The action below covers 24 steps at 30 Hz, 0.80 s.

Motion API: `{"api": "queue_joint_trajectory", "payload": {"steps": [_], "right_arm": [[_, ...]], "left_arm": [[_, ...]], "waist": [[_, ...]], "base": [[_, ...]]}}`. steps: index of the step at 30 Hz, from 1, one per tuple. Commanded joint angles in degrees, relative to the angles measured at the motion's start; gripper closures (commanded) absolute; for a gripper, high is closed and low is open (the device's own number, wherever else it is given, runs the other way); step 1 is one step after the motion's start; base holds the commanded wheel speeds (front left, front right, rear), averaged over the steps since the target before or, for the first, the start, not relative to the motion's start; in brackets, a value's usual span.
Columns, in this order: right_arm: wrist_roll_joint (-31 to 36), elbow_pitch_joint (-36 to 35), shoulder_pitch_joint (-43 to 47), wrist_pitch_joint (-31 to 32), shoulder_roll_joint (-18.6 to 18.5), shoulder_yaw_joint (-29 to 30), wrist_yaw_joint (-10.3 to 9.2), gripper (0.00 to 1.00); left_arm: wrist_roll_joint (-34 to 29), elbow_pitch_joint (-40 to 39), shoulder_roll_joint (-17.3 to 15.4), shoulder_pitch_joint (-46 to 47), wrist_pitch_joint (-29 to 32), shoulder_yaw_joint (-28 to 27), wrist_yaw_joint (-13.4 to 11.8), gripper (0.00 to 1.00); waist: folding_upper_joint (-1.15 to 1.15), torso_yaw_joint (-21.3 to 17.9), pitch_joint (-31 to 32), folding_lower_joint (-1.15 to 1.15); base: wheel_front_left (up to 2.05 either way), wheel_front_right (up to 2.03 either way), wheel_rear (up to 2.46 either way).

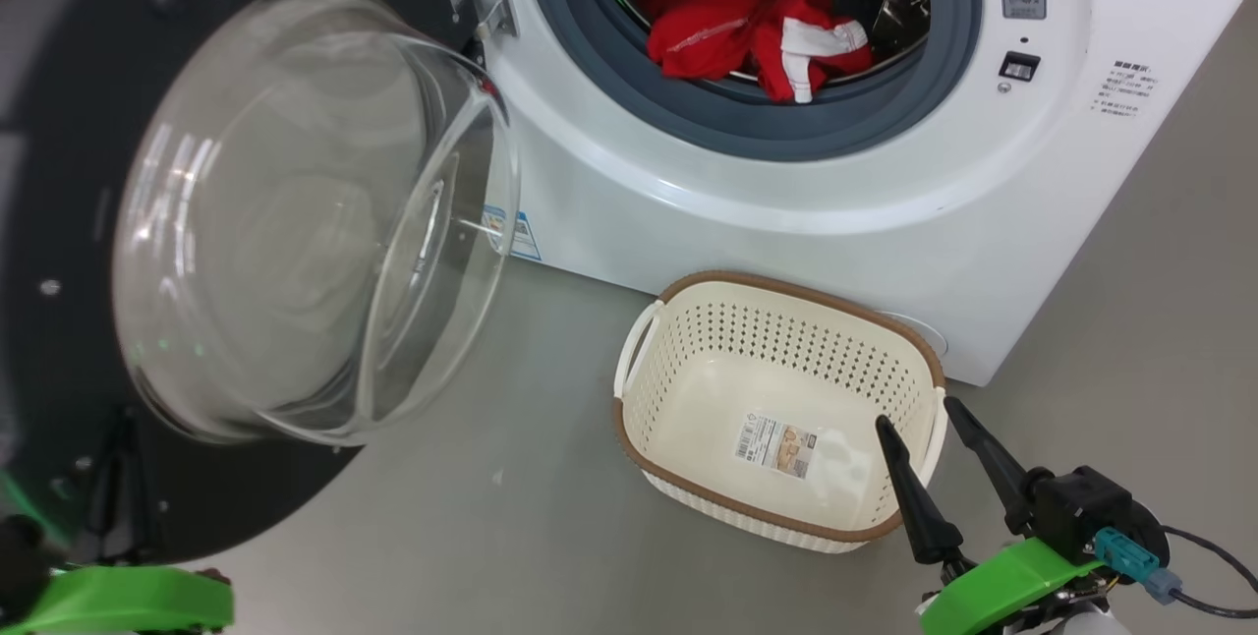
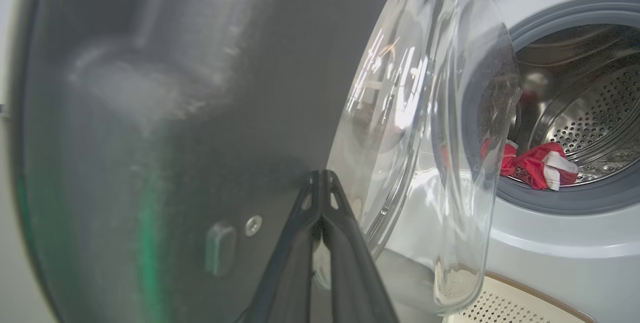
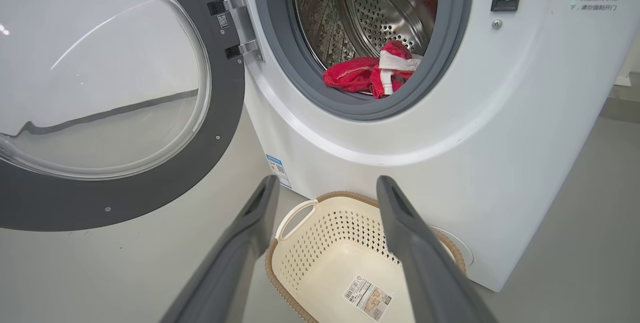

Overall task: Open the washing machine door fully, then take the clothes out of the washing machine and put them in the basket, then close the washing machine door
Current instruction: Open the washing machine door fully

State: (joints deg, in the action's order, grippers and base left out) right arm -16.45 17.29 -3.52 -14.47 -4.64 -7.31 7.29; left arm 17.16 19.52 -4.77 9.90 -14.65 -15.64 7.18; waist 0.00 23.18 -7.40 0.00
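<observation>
Hinges (image 3: 240, 28) are holding the washing machine door (image 1: 295, 222) swung out to the left of the washing machine (image 1: 786, 212), its black inner face turning toward the near side and its clear glass bowl bulging to the right. The left gripper (image 2: 320, 178) is pointing at that dark inner face, just beside the base of the bowl, its two fingers pressing together on nothing; whether the tips are touching the door cannot be told.

The left wrist view is showing the door (image 2: 200, 88) close up, with the clothes (image 2: 537, 165) glimpsed past the glass. The head view is showing the red clothes (image 1: 757, 30) heaping at the front of the drum with a pale grey piece on top.

The basket (image 1: 767, 340) is sitting on the floor right of the door, against the machine's front, its long axis running left to right. The right gripper (image 1: 916, 414) is hovering at the basket's near right rim with its fingers spread wide apart, holding nothing. The right wrist view is framing the basket (image 3: 320, 243) between those parted fingers of the right gripper (image 3: 327, 183), with the open door (image 3: 100, 73) at far left.
</observation>
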Motion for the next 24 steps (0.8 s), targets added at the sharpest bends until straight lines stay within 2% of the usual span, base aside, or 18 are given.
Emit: {"api": "queue_joint_trajectory", "payload": {"steps": [1,11,24], "right_arm": [[0.9,-1.3,-2.2,-0.5,-0.4,-1.5,0.20,0.00],[1.6,-1.2,-3.8,-0.5,-0.7,-1.8,0.20,0.00],[2.5,-1.2,-6.1,-0.5,-0.9,-1.8,0.20,0.00]], "left_arm": [[-0.6,-0.8,-2.8,2.4,-0.3,-3.4,0.0,1.00],[-2.7,3.0,-5.9,7.2,-0.3,-10.6,0.2,1.00],[-4.2,9.6,-10.1,13.7,-0.3,-15.6,0.3,1.00]], "waist": [[0.00,-0.3,-0.5,0.00],[0.00,-1.0,-3.0,0.00],[0.00,-2.4,-6.3,0.00]], "base": [[0.00,0.00,0.00],[0.00,0.00,0.00],[0.00,0.00,0.00]]}}
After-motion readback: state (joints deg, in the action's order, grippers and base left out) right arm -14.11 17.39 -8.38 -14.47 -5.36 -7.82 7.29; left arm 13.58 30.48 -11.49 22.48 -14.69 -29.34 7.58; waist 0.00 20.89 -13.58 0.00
